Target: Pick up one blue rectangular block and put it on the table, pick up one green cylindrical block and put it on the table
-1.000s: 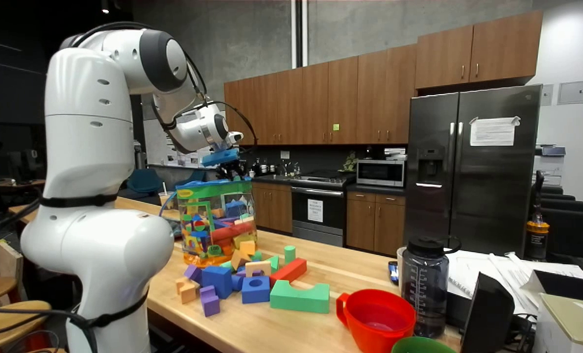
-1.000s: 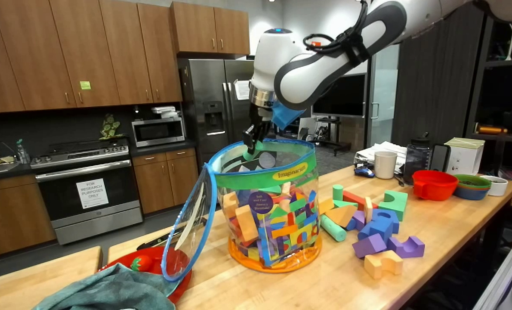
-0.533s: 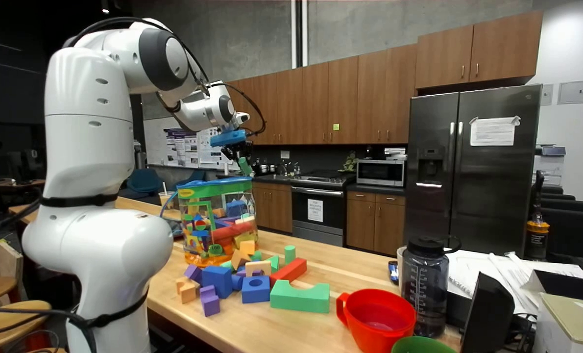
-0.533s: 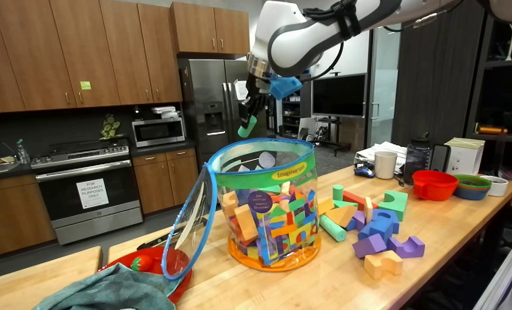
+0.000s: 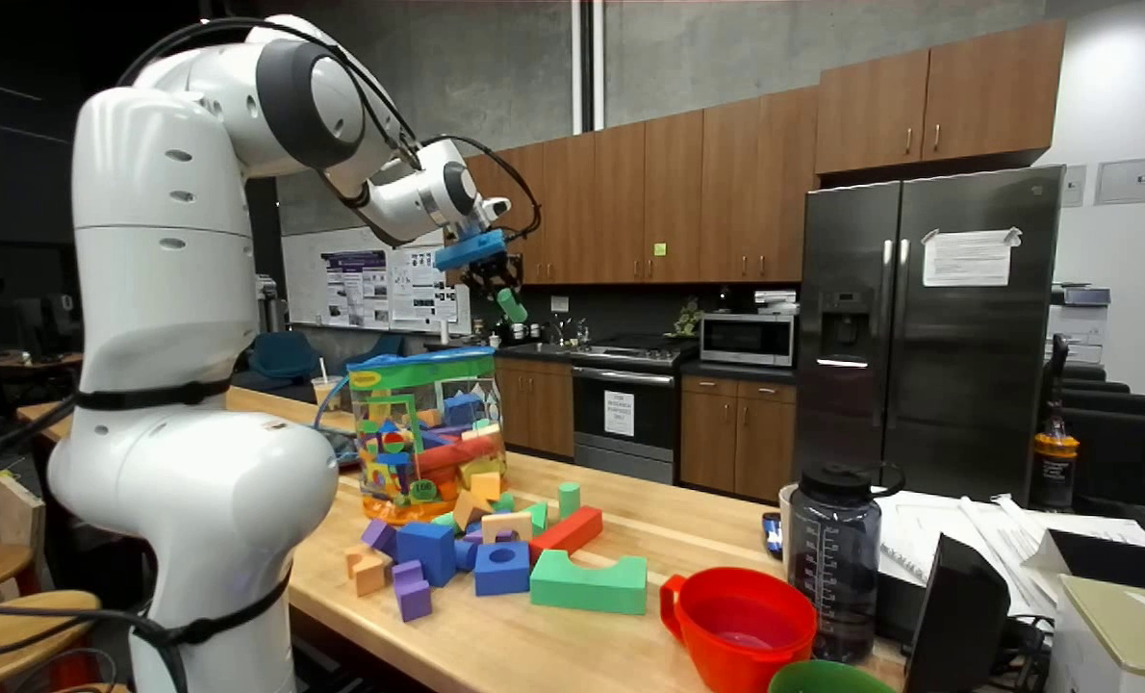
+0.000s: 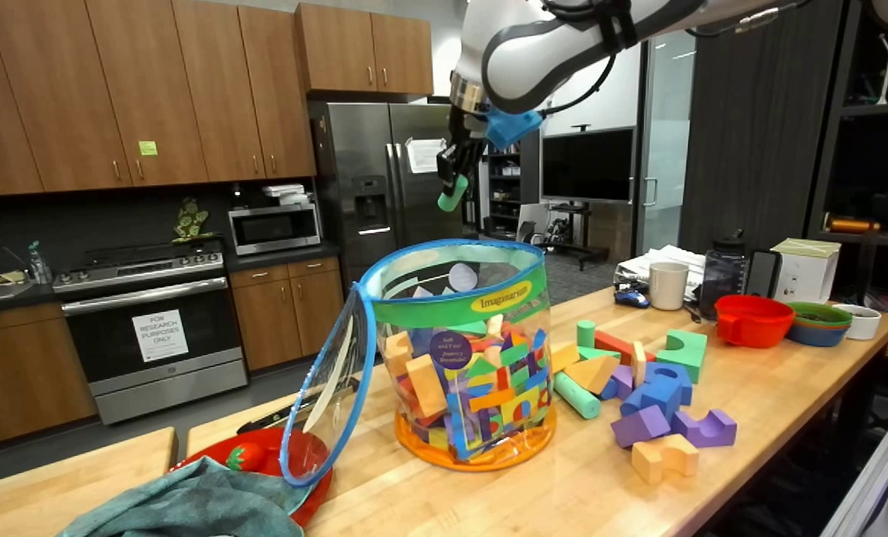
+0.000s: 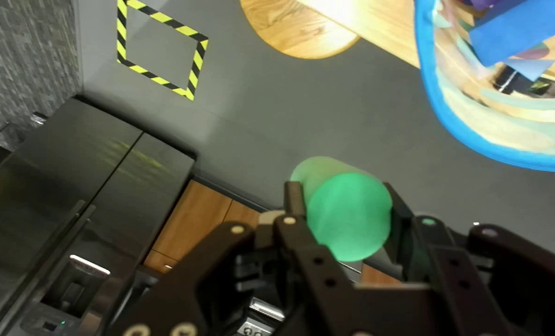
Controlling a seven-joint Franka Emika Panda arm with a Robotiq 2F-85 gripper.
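My gripper (image 7: 345, 205) is shut on a green cylindrical block (image 7: 350, 217), with a finger on each side of it. In both exterior views the held block (image 5: 512, 306) (image 6: 453, 194) is tilted, in the air above the open clear bag (image 5: 428, 377) (image 6: 455, 312) of blocks. On the pale wooden table (image 5: 572, 664) (image 6: 586, 492), a blue rectangular block (image 5: 426, 553) lies among loose blocks. A second green cylinder (image 5: 570, 499) (image 6: 585, 333) stands upright there. Another green cylinder (image 6: 578, 395) lies beside the bag. A blue block (image 7: 520, 30) shows inside the bag in the wrist view.
The bag's transparent lid (image 6: 332, 388) hangs open over a red dish (image 6: 317, 492) with a grey-green cloth (image 6: 198, 507). A red cup (image 5: 741, 626), a dark water bottle (image 5: 834, 568) and bowls (image 6: 821, 324) stand toward the table's far end from the bag.
My gripper has risen from the bag's mouth, lifting the green cylinder out and well above the rim. In an exterior view it has also shifted right.
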